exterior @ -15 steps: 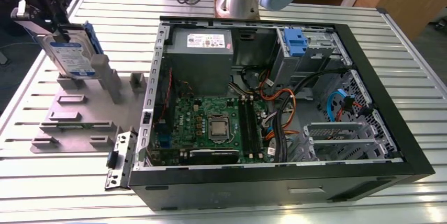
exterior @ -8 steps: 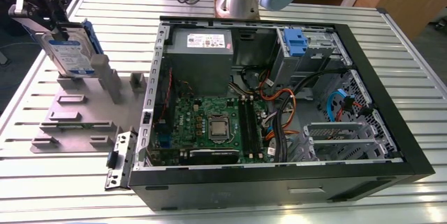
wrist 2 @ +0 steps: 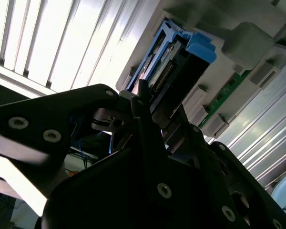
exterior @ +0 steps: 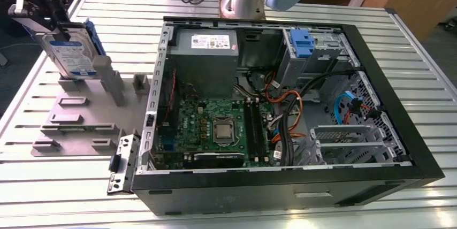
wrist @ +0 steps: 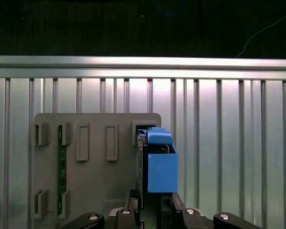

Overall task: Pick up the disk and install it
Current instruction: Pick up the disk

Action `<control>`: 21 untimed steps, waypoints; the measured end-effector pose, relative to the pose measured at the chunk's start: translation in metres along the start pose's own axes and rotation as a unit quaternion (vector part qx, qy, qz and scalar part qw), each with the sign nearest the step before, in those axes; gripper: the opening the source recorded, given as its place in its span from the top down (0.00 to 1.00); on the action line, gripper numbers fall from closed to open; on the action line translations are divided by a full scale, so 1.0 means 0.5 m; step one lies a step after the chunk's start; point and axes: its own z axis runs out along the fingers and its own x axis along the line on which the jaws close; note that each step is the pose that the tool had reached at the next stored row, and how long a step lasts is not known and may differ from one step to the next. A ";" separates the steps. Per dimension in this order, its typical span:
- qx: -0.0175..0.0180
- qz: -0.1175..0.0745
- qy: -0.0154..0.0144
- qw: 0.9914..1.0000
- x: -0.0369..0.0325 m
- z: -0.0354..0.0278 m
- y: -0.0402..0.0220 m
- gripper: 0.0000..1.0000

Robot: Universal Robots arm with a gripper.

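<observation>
Clamping my fingers [wrist 2: 145,129] shut on the silver-grey rectangular disk in its blue plastic carrier [exterior: 71,52], I held it tilted just over the grey slotted holder plate [exterior: 78,116]; its lower edge could snag a post and twist loose.

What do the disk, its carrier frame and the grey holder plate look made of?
The disk: likely metal body, dull silver-grey, with a printed paper label. Its carrier frame: blue plastic, matte, moulded look. The holder plate: probably plastic, uniform matte grey with moulded pockets.
</observation>
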 end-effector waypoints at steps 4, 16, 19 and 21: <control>0.000 0.000 -0.001 1.000 0.000 -0.001 0.000 0.65; 0.000 0.000 -0.001 1.000 0.000 -0.007 0.000 0.65; 0.000 0.000 -0.001 1.000 -0.001 -0.016 0.000 0.65; 0.000 0.000 -0.001 1.000 -0.001 -0.024 0.000 0.65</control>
